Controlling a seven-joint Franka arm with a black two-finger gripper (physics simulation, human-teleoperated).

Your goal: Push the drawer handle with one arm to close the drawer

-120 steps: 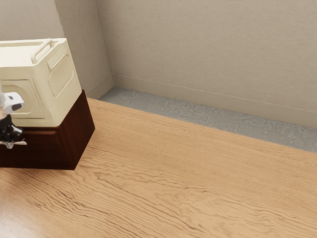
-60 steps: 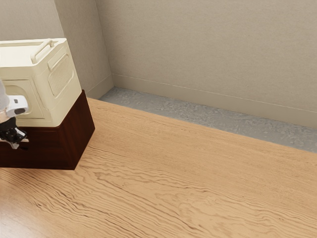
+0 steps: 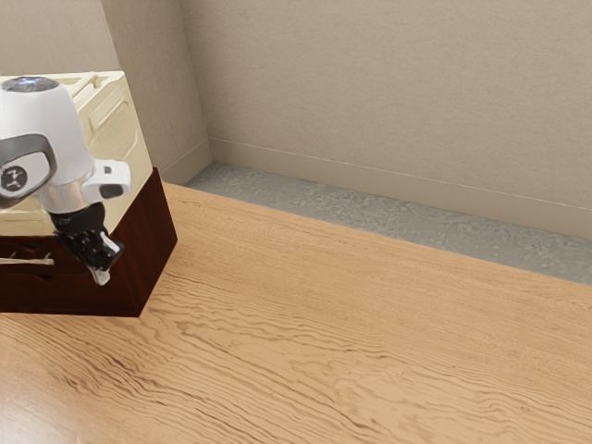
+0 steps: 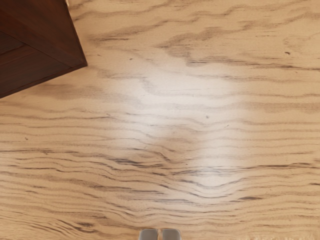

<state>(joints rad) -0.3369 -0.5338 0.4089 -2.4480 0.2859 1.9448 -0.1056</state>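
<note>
Two fingertips (image 4: 150, 235) are standing nearly together on my gripper (image 3: 103, 276), which is hovering before the dark cabinet's (image 3: 153, 245) front corner, apart from the handle (image 3: 28, 262). That handle is sitting farther toward the exterior view's left; its drawer (image 3: 18, 272) is perhaps lying flush. The cabinet is resting by the desk's (image 3: 361, 314) far edge.

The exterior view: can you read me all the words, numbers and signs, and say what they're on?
Badge on my white arm: a pale, zigzag sign, too small to read.
Cream box: no writing that I can see.
Dark cabinet: none that I can see.
So there are no readable words or numbers.
</note>
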